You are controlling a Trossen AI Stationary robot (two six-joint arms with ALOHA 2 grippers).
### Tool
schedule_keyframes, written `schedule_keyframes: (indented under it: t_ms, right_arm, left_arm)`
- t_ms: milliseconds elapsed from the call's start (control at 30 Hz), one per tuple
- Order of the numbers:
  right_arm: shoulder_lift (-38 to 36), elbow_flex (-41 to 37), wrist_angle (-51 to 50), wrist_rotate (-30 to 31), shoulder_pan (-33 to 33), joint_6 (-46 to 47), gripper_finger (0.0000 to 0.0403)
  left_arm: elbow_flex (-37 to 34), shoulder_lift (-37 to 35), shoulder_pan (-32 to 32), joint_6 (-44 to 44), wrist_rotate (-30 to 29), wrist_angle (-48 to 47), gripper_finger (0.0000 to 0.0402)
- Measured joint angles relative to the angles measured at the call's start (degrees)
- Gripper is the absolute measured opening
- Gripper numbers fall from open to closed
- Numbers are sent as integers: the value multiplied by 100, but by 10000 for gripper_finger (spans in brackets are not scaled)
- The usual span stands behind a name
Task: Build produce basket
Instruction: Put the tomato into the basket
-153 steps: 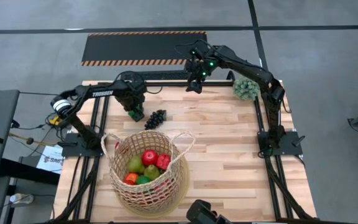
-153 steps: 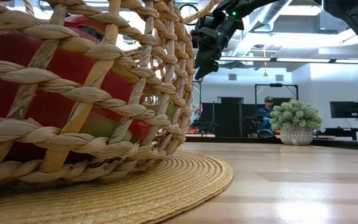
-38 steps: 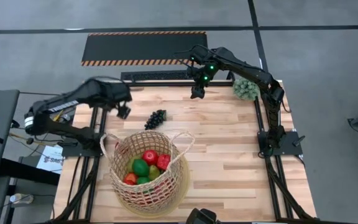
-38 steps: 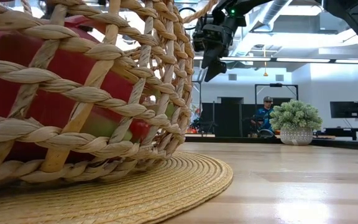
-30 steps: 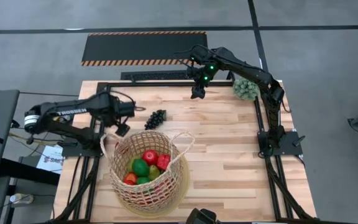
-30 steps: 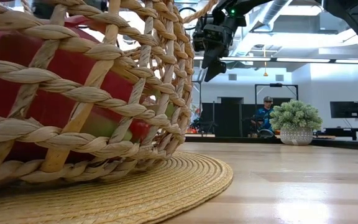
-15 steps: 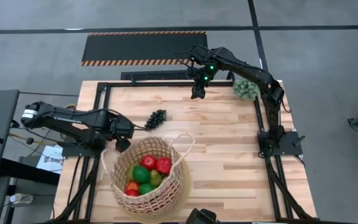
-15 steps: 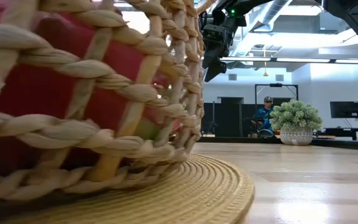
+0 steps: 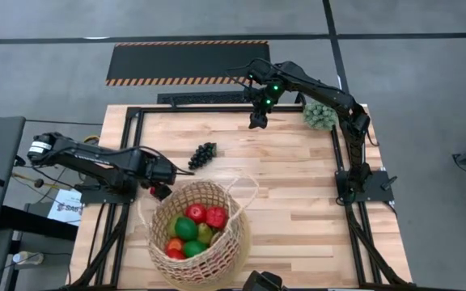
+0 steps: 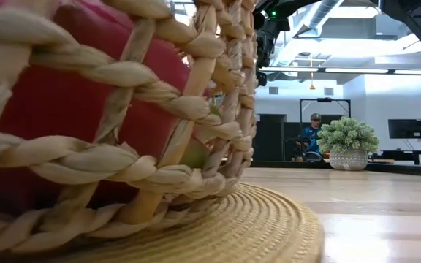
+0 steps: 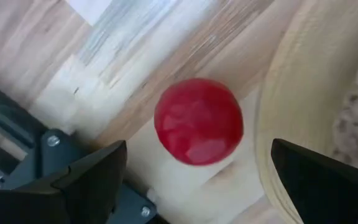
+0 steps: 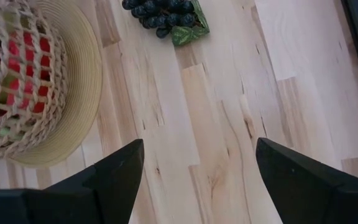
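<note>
The wicker basket (image 9: pixel 196 230) stands near the table's front left with red and green produce (image 9: pixel 194 226) inside; it fills the low view (image 10: pixel 108 124). A red round fruit (image 11: pixel 199 121) lies on the table by the basket's flat base rim (image 11: pixel 278 112). My left gripper (image 9: pixel 158 184) hangs open over that fruit, pointing down, one finger on each side of it (image 11: pixel 197 155). A dark grape bunch (image 9: pixel 202 154) lies on the table behind the basket. My right gripper (image 9: pixel 257 120) waits open in the air at the far edge. My left gripper has one finger (image 11: pixel 316 180) above the basket's base rim; I cannot tell whether it touches the rim. Its fingers stand clear of the red fruit.
A pale green potted plant (image 9: pixel 319 115) sits at the far right corner. The black frame rails (image 9: pixel 132 137) run along the table's left and far edges, close to my left gripper. Bare wood lies to the basket's right (image 9: pixel 298 202).
My left gripper has swung toward the table's near edge and risen a little, coming over the red fruit beside the basket. The basket has slid a little toward the near right, and the fruits inside have shifted. My right arm has shifted and turned a little.
</note>
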Motion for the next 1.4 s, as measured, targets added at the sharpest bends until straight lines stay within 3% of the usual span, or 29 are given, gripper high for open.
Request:
schedule_keyframes:
  t_ms: [233,367,867,1200,1400]
  right_arm:
    - [0,0,-4,0,1,0,327]
    - [0,0,2,1,0,0,327]
    - [0,0,-12,1,-4,-2,327]
    - [0,0,-187,-1,-57,0,327]
    - [-219,0,-205,-10,-87,-2,327]
  left_arm:
    - [-652,-3,2,-265,197,473,384]
    - [-708,-2,2,-285,19,564,370]
    - [-676,-4,15,-731,220,640,178]
    - [-48,2,353,-433,-373,596,86]
    - [773,2,738,191,-918,437,39]
